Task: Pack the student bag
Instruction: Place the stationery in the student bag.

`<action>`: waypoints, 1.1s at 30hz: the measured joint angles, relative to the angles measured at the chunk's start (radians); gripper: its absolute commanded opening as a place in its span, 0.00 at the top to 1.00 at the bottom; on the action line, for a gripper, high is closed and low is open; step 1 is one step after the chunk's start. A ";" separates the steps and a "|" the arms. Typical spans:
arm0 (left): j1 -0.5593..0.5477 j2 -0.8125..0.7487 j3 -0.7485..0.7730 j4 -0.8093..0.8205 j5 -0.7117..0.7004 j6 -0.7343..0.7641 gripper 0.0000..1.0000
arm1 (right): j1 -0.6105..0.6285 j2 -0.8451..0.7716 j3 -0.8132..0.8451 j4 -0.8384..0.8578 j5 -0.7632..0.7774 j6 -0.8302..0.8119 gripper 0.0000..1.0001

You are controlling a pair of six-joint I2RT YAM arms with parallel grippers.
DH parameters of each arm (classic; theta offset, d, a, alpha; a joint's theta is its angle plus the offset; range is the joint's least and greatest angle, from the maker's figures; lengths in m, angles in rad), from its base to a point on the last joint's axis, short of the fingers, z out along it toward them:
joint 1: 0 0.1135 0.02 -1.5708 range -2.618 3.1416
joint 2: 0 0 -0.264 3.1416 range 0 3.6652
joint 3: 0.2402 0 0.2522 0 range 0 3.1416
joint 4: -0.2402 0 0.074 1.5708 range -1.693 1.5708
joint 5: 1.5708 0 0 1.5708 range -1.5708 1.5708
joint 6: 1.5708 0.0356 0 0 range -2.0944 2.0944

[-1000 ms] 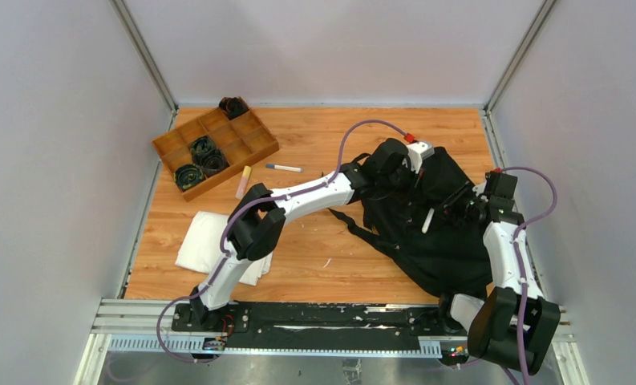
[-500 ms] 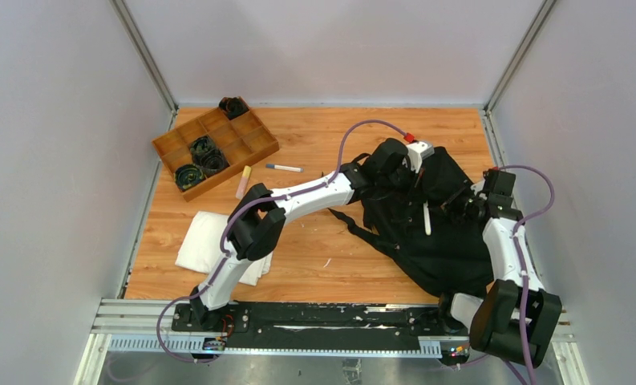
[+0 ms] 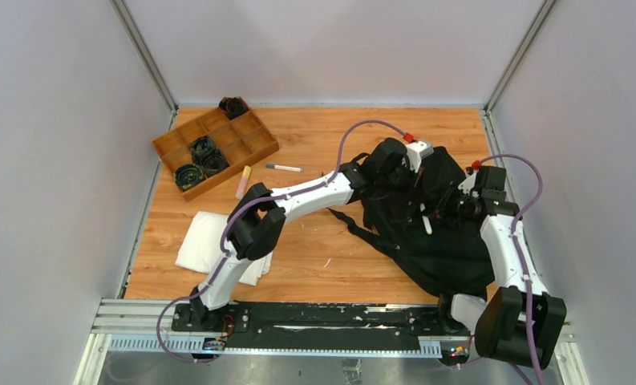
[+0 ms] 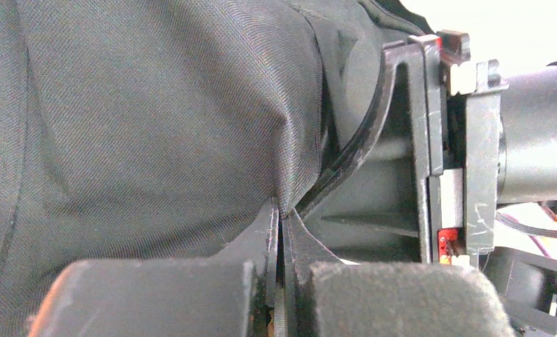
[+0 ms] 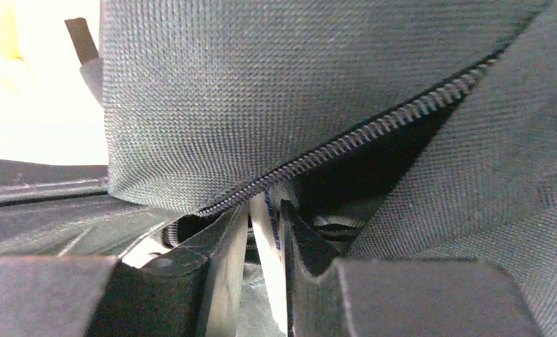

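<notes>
Student bag (image 3: 451, 253) lies at rt side of wooden table (image 3: 330, 136); we see left gripper (image 4: 281, 235) clenched on a fold of its fabric, right gripper (image 5: 265, 235) grasping a white pen (image 5: 268, 277) below the zip (image 5: 374, 130).

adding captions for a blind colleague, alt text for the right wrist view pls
Close up, the right tool holds a slim white pen between its fingers just below the zipper edge of the black student bag, whose woven fabric fills the view.

student bag (image 3: 451, 257) interior hidden, pale stick (image 5: 268, 274) by right hand (image 5: 265, 210) mostly in view
</notes>
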 measured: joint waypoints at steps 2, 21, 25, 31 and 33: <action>0.000 0.000 0.000 0.000 0.003 -0.001 1.00 | 0.016 0.010 0.003 -0.013 0.006 -0.021 0.78; 0.002 0.000 -0.013 0.005 0.010 -0.008 1.00 | 0.062 0.029 0.021 -0.029 0.060 -0.059 0.60; 0.002 0.000 -0.027 0.017 0.018 -0.017 1.00 | 0.091 0.060 0.012 -0.020 0.066 -0.062 0.72; 0.002 0.000 -0.034 0.019 0.019 -0.023 1.00 | 0.104 0.071 0.018 -0.024 0.061 -0.082 1.00; 0.002 0.000 -0.034 0.020 0.019 -0.023 1.00 | 0.108 0.061 0.032 -0.045 0.074 -0.088 1.00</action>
